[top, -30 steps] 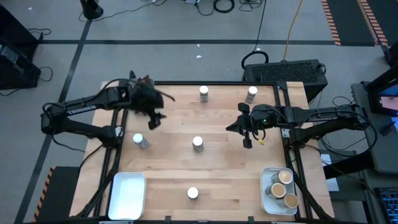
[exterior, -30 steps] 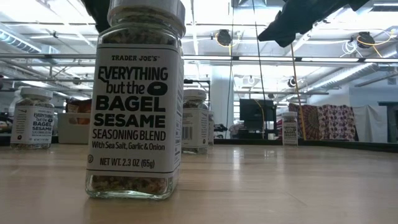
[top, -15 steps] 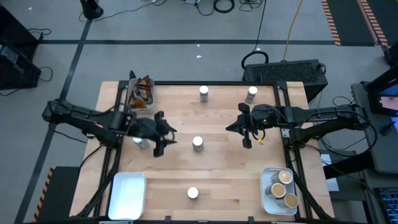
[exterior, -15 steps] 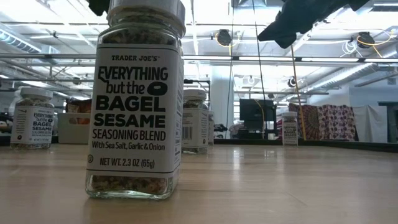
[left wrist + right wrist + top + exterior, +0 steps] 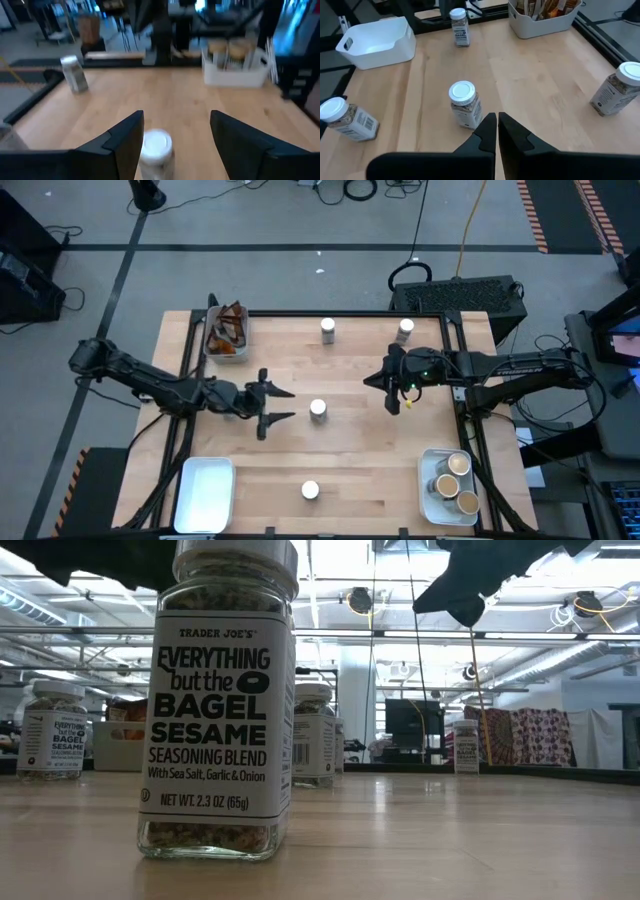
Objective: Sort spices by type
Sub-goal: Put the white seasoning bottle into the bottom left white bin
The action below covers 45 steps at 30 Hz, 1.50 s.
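I see my left pincer (image 5: pixel 283 405) open (holding nothing) just beside the centre white-lidded jar (image 5: pixel 318 410); right pincer (image 5: pixel 381 390) shut, empty.

This looks like a robot lab or workshop. A wooden worktop (image 5: pixel 350 450) stands on a grey floor (image 5: pixel 300 220) with loose cables (image 5: pixel 362 190) and orange-striped tape (image 5: pixel 535 215). Bare pipes (image 5: pixel 560 665) and bright lamps (image 5: pixel 360 600) hang from the ceiling.
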Motion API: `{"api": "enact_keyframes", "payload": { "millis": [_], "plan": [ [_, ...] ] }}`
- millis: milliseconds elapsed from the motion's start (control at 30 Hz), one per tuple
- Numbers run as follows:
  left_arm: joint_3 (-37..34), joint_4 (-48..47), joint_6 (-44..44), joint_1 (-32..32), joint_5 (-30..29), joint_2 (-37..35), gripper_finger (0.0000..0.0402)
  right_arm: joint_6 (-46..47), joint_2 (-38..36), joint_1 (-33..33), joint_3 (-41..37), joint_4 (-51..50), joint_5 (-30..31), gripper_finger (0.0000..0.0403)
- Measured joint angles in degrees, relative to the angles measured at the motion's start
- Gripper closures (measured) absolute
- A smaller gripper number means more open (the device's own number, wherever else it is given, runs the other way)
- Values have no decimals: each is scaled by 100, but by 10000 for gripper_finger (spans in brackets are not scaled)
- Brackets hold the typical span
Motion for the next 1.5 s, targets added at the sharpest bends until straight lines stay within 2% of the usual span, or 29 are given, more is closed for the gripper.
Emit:
{"api": "enact_keyframes", "payload": {
  "millis": [167, 267, 467, 667, 833, 967, 1267, 1500],
  "plan": [
    [236, 269, 41, 11, -279, 464, 168, 33, 0, 45, 0, 20, 0, 403],
    [727, -117, 304, 11, -407, 848, 168, 29, 0, 68, 0, 26, 0, 403],
    [2446, -2396, 458, 280, -368, 1458, 168, -26, 0, 73, 0, 13, -4, 403],
    [3858, -4446, 600, 819, 715, 2143, 168, -161, 0, 73, 0, -2, -31, 403],
    [4745, -5667, 784, 1125, 769, 2590, 168, -448, 0, 71, 0, -35, -42, 403],
    [5025, -5865, 983, 1174, 808, 2964, 157, -616, 0, 67, 0, -35, -42, 403],
    [5237, -5874, 1150, 1119, 870, 3596, 87, -733, 0, 69, 0, -189, -55, 403],
    [5234, -5893, 817, 1133, 1321, 3746, 81, -826, 0, 68, 0, -348, -61, 403]
  ]
}}
